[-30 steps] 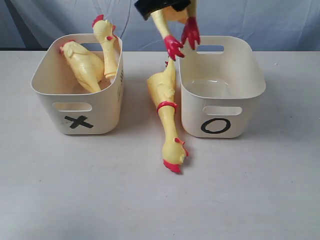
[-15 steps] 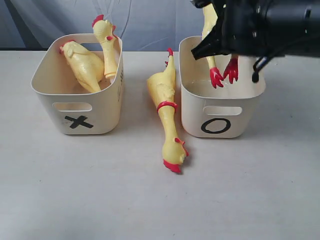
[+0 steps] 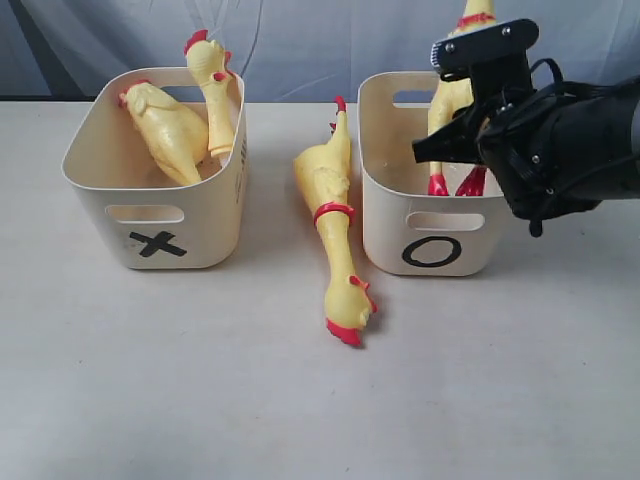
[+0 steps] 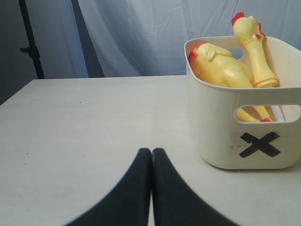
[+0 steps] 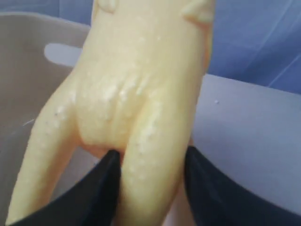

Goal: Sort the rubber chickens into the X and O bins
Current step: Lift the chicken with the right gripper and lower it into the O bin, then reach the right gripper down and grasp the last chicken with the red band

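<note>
The right gripper (image 3: 452, 142) has dropped lower, clamped on a long yellow rubber chicken (image 3: 447, 100) hanging upright, red feet apparently inside the cream plastic O-marked bin (image 3: 385, 222), frame right.

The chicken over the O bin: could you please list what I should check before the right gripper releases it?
1. Hold: the right gripper clamps the held chicken by one leg: ok.
2. Its red feet are inside the O bin rim: ok.
3. Bin floor free: cannot tell, the arm hides part.
4. The lying chicken is on the table, outside the bin: ok.
5. The left gripper is shut and empty by the X bin: ok.
</note>
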